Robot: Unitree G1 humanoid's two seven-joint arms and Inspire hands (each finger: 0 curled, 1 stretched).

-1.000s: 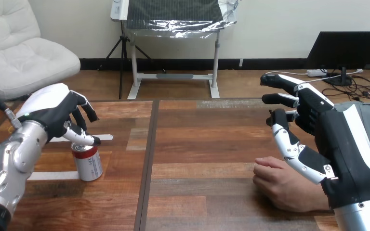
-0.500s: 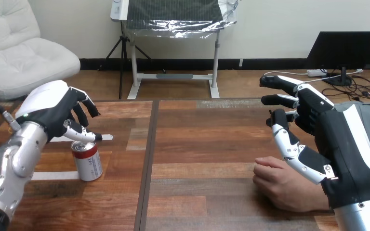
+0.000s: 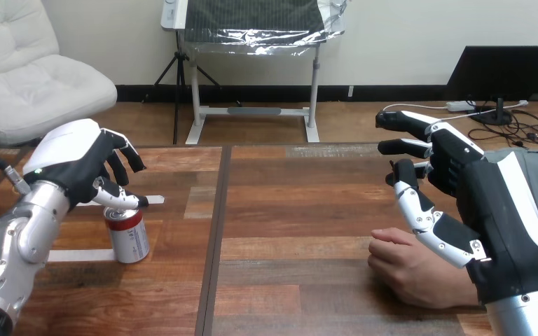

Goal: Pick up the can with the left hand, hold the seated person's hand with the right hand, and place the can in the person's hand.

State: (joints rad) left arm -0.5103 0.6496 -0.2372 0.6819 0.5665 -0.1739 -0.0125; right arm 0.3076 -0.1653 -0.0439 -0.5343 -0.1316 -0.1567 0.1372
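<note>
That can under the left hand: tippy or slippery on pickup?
The can stands upright, taller than wide, so a sideways nudge near its top from the left hand may tip it, then it would roll. Its smooth, glossy wall looks rigid but possibly slippery.

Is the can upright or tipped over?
Upright: the can stands on its base on the table, its silver top facing up, just below the left hand.

My left hand [image 3: 70, 159] now sits in about the same place over the can [image 3: 128, 238] as a second ago. Its fingers are lifted and fanned no wider than before, and the forearm behind it is drawn back toward me. My right hand [image 3: 494, 203] has stayed in place, its fingertips reaching out over the desk [image 3: 287, 210].
</note>
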